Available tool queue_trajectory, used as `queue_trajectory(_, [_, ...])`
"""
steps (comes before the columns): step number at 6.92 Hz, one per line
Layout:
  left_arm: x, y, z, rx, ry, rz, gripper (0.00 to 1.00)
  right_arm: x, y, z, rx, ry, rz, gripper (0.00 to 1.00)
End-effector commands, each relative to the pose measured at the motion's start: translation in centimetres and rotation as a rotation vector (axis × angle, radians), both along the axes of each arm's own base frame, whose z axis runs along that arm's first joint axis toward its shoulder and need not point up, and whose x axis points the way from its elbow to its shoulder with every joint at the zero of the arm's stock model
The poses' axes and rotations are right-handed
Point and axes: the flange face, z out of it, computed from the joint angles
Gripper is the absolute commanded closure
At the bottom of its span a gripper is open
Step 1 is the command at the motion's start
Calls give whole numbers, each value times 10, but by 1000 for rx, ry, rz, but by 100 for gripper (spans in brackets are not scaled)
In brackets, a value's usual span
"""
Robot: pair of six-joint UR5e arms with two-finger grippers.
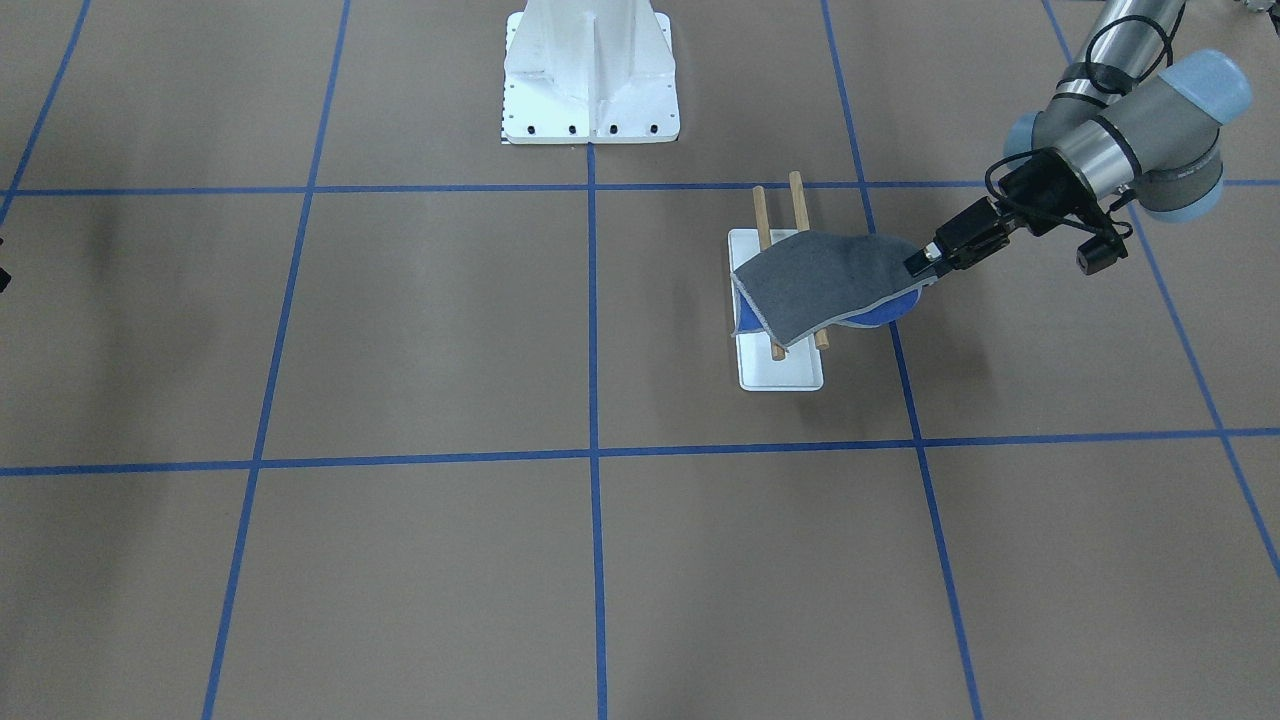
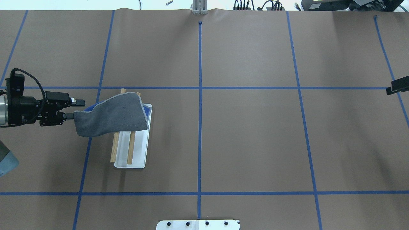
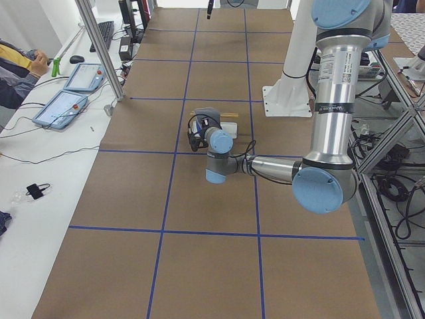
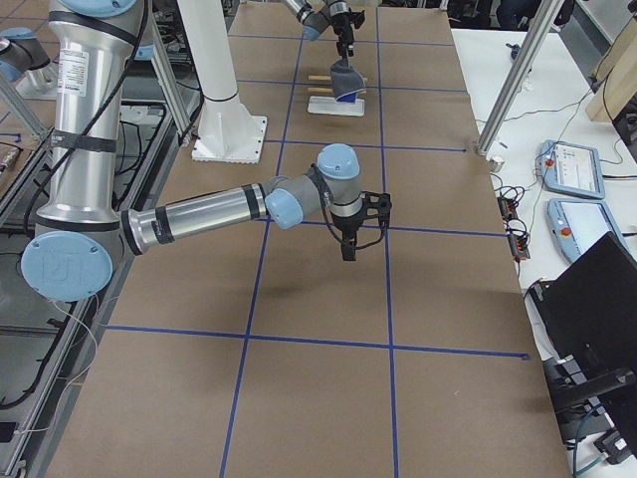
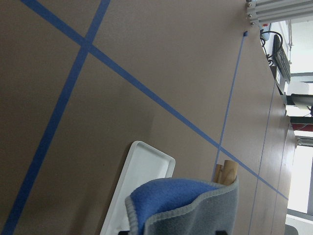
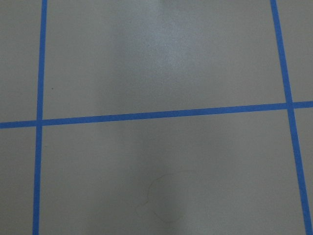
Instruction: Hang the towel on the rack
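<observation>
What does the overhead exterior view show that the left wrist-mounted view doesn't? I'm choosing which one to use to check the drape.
Only the overhead exterior view shows the left gripper opening at the towel's edge, the grey face lying across both dowel rods, and the whole white base. Only the left wrist-mounted view shows the towel's blue underside bulging up close. Both show the towel over the rack, the rod ends and the taped brown table.

Across the brown paper table cover point(image 2: 249, 140) we see blue tape lines point(image 2: 200, 127) forming a grid. A white bolted pedestal point(image 1: 590, 75) stands well apart from the gripper. Two tablets point(image 3: 66, 106) and a computer mouse point(image 3: 77, 59) lie on the white side bench point(image 3: 33, 173), where a person's sleeve point(image 3: 16, 63) rests.
</observation>
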Motion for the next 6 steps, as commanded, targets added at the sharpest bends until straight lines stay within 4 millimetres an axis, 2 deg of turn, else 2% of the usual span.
queue_trajectory(1, [-1, -8, -6, 5, 15, -72, 2, 8, 0, -2, -11, -30, 5, 0])
queue_trajectory(2, [-15, -18, -4, 3, 11, -129, 2, 9, 0, -3, -11, -32, 7, 0])
queue_trajectory(3, [-29, -26, -1, 99, -42, -166, 2, 10, -1, -4, -6, -33, 8, 0])
queue_trajectory(5, [-62, -38, 34, 195, -213, -217, 2, 12, 1, -1, -13, -32, 11, 0])
queue_trajectory(6, [-84, -36, 67, 274, -382, -213, 2, 13, 4, 5, -20, -27, 7, 0])
